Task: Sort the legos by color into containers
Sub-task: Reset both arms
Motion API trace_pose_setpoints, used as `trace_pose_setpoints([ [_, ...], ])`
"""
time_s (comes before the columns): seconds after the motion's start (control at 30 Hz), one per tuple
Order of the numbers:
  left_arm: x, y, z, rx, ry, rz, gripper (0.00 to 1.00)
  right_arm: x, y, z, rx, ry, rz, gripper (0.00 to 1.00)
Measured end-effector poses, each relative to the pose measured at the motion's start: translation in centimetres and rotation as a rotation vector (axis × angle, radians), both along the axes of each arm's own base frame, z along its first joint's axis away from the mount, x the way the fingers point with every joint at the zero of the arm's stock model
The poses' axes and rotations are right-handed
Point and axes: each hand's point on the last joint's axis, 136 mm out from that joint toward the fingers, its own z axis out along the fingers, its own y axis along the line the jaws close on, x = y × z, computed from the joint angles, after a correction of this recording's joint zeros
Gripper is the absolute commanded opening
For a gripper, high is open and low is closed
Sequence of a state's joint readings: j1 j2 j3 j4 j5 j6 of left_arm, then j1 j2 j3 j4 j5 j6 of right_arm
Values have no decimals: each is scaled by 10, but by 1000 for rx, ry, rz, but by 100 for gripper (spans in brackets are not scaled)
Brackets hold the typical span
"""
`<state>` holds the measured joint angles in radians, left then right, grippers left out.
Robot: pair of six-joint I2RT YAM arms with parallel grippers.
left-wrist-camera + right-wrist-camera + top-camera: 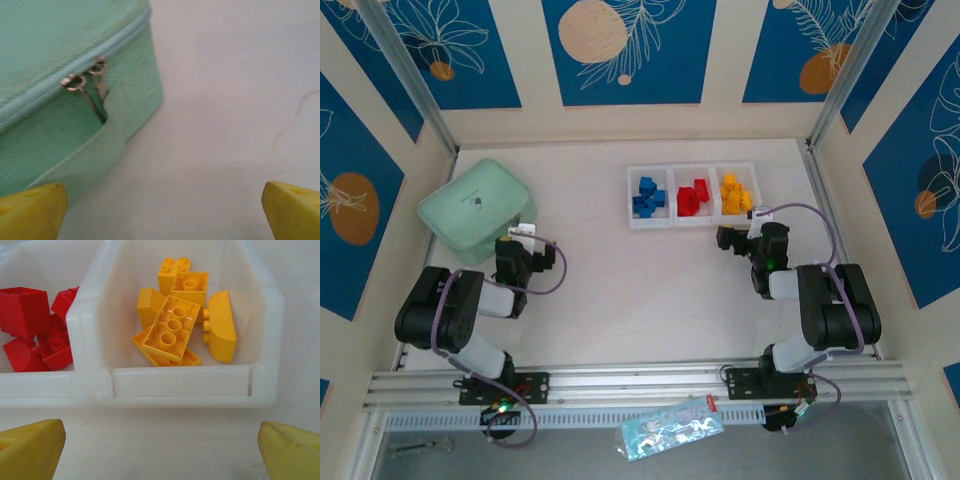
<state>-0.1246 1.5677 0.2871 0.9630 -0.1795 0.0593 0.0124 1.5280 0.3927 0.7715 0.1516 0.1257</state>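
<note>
Soft, even light from above leaves the table [620, 290] bright, its shadows faint. The left wrist view is blurred, the case [50, 50] soft-edged. The right wrist view is sharp, with mild glare on the tray [180, 382] rim.

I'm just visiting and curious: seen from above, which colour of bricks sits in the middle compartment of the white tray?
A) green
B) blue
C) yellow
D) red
D: the red bricks lie in the middle compartment of the white tray, with the blue bricks on their left and the yellow bricks on their right.
</note>
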Motion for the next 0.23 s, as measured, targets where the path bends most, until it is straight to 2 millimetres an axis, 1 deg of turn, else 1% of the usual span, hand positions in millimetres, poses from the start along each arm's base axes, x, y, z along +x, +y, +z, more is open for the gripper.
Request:
trace_pose_setpoints([
  [0.17,16,3,19,-9,-54,24,99,0,3,1,7,-5,20,99],
  [0.23,18,6,23,-9,-65,39,99,2,3,4,9,-11,22,99],
])
